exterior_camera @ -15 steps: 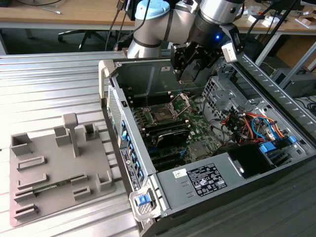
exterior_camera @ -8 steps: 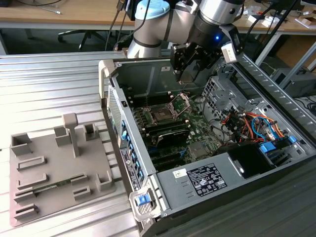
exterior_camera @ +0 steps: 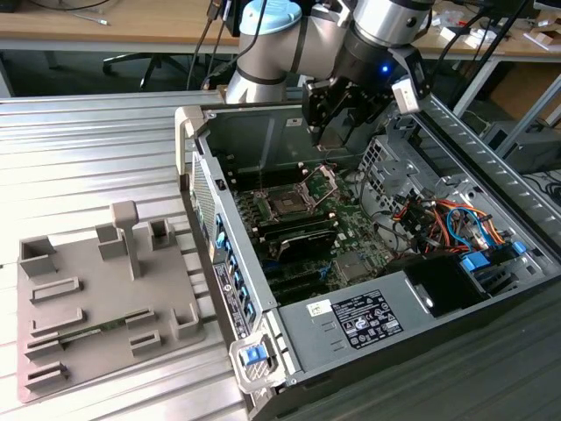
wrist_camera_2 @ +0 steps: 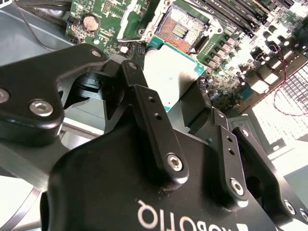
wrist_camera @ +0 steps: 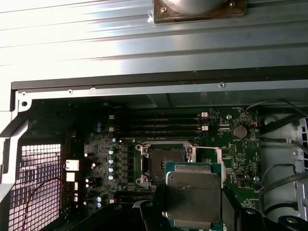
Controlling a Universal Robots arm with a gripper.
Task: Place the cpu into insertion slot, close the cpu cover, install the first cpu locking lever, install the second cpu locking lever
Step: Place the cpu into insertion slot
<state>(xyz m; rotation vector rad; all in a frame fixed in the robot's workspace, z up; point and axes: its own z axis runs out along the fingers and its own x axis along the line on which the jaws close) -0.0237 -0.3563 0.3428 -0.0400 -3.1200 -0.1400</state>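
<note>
The grey-topped cpu (wrist_camera: 193, 195) hangs above the open insertion slot (wrist_camera: 163, 155), cpu cover (exterior_camera: 325, 181) raised.

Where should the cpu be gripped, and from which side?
By two opposite edges, coming from over its metal top: the cpu is thin, flat and square, so probably only the edges give purchase. The claw holds it so, near the open socket.

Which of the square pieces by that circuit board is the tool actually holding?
The cpu, the grey metal-topped square with a green edge, pinched in the tool. The dark square socket on the board sits empty.
</note>
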